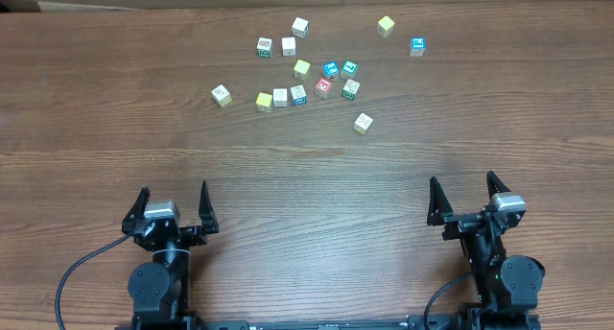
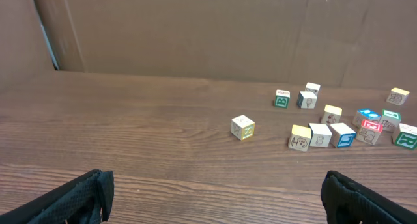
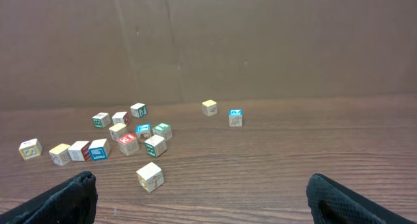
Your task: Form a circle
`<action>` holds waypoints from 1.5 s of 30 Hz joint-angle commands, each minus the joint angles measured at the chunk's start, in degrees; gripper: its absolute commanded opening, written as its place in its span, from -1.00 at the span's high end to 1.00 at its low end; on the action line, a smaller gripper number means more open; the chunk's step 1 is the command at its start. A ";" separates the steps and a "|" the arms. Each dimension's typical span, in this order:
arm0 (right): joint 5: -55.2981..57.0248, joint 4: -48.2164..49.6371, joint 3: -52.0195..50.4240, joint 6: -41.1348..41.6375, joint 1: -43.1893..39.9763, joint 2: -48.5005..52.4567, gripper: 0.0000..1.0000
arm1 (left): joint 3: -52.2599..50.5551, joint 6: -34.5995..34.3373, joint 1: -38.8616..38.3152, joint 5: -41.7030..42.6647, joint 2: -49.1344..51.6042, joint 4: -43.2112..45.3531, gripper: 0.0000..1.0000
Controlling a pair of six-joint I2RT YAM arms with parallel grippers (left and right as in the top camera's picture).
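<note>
Left claw [image 1: 174,192] and right claw [image 1: 461,182]: both wide open, empty, at near desk [image 1: 307,176] edge.
Tight cluster of letter cubes [image 1: 326,84] lies toward the far side, well apart from both claws; loose cubes [image 1: 222,95] scattered around it.

I see the circle [image 1: 337,78] as a tight cluster of four small wooden cubes, far out on the table [image 1: 96,129], slightly right of centre. It has a blue-printed cube [image 1: 331,69], a green-printed cube [image 1: 349,68], a red-printed cube [image 1: 324,84] and a pale green-edged cube [image 1: 351,87]. All four sit flat and close together.
</note>
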 commanded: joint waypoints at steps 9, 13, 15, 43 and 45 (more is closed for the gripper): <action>-0.09 0.11 -0.55 0.35 0.28 -0.55 -1.00 | -0.17 1.07 0.31 0.68 -0.66 0.07 -0.99; -0.11 0.11 -0.55 0.35 0.28 -0.55 -1.00 | -0.17 1.07 0.31 0.68 -0.66 0.07 -0.99; -0.11 0.11 -0.55 0.35 0.28 -0.55 -1.00 | -0.17 1.07 0.31 0.68 -0.66 0.07 -0.99; -0.09 0.13 -0.55 0.35 0.28 -0.55 -1.00 | -0.17 1.05 0.31 2.21 -0.66 -0.04 -0.99; -0.09 0.13 -0.55 0.35 0.28 -0.55 -1.00 | -0.17 1.05 0.31 2.21 -0.66 -0.07 -0.99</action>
